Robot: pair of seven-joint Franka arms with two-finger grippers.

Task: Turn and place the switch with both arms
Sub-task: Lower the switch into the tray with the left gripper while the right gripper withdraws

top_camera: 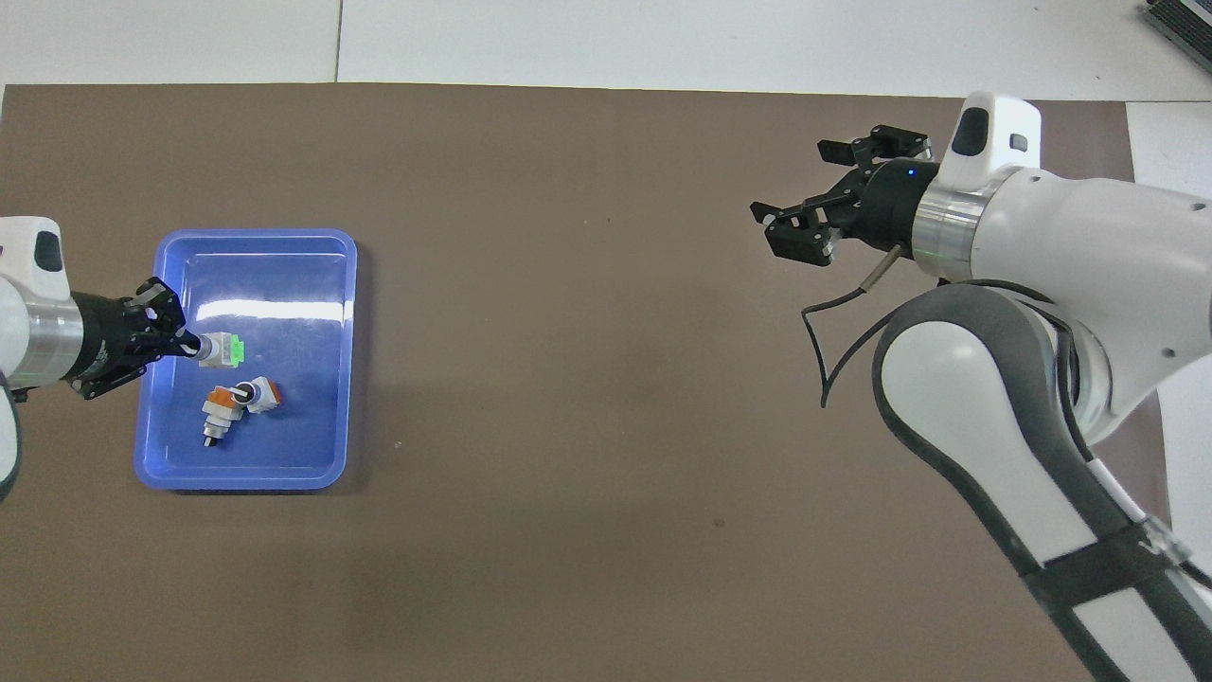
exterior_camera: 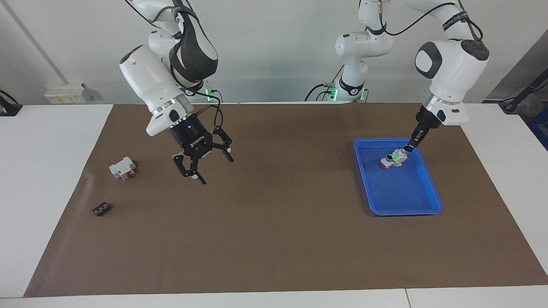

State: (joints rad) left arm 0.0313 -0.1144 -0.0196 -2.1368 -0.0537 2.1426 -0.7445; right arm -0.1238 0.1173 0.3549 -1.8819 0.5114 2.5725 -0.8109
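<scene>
The switch (top_camera: 220, 349), a small white-grey part with a green mark, hung above the blue tray (top_camera: 322, 455) at the left arm's end of the desk (exterior_camera: 274, 239), clamped by its dark knob end between the narrowed fingers of the left tool (top_camera: 189, 345). In the facing view the switch (exterior_camera: 396, 157) hung above the tray (exterior_camera: 428, 201), the left tool (exterior_camera: 406, 149) angled down onto it. Below the switch, and nearer to the robots, two white-and-orange parts (top_camera: 237, 403) lay touching one another on the tray floor. The right tool (exterior_camera: 204, 164), fingers spread wide and holding nothing, hung over bare brown mat (exterior_camera: 274, 192) toward the right arm's end of the desk; in the overhead view the right tool (top_camera: 819, 194) showed at the end of its bulky white arm. Near the right tool stood a blocky white part with a red patch (exterior_camera: 122, 167), and farther from the robots than that lay a small black piece (exterior_camera: 101, 208), both well apart from the tray.
</scene>
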